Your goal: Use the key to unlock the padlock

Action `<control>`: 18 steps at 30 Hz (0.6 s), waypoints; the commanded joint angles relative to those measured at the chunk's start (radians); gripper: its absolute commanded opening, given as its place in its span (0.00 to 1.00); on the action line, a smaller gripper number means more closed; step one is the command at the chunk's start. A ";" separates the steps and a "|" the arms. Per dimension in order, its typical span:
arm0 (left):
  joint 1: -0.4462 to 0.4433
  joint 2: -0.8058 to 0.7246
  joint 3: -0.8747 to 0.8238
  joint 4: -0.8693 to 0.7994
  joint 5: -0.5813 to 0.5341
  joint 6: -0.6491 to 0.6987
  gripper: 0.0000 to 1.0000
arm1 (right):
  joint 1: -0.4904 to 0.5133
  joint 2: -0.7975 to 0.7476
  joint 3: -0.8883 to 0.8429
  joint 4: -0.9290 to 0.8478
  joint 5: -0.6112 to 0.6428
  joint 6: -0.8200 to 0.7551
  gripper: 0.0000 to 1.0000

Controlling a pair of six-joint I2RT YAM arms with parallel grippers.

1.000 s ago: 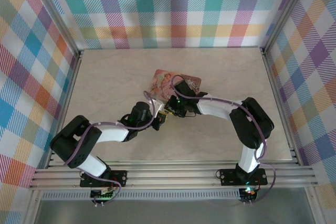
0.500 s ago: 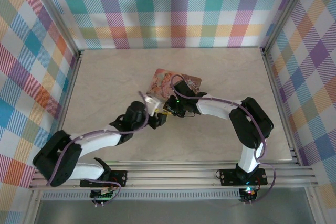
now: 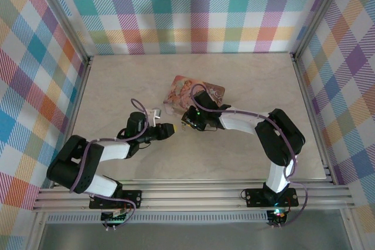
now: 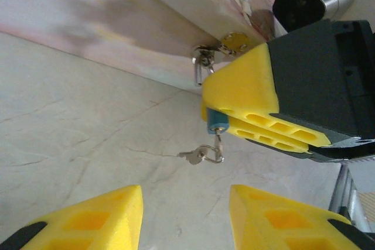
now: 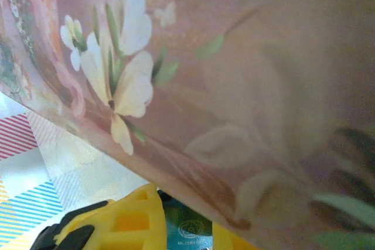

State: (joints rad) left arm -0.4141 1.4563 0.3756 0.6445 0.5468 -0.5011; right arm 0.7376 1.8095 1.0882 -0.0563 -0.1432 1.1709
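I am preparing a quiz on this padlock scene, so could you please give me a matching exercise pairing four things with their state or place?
Things:
1. left gripper
2. right gripper
3. key
4. tin box

States or places:
A. pink and flowered, lying on the table
B. open, holding nothing
C. dangling on a ring below the padlock
D. shut on the padlock

Pairs: 1-B, 2-D, 3-C, 4-A

Smooth printed tin box [image 4: 117, 21], shiny bare-metal key [image 4: 190, 157], matt table [image 4: 76, 139], perhaps stone-look laminate
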 commanded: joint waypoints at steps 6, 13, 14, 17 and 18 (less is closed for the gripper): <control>-0.112 0.035 0.038 0.056 -0.061 0.110 0.42 | -0.001 0.030 -0.050 -0.078 -0.025 0.078 0.00; -0.112 0.110 0.051 0.107 -0.117 0.127 0.36 | -0.001 0.026 -0.060 -0.069 -0.032 0.087 0.00; -0.112 0.118 0.051 0.119 -0.126 0.126 0.35 | -0.001 0.024 -0.063 -0.068 -0.030 0.087 0.00; -0.112 0.139 0.057 0.159 -0.128 0.116 0.35 | -0.002 0.019 -0.068 -0.069 -0.029 0.090 0.00; -0.112 0.144 0.057 0.174 -0.126 0.113 0.35 | -0.001 0.020 -0.069 -0.068 -0.029 0.089 0.00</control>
State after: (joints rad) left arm -0.5262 1.5864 0.4084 0.7353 0.4377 -0.3996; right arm 0.7376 1.8030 1.0664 -0.0189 -0.1436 1.1755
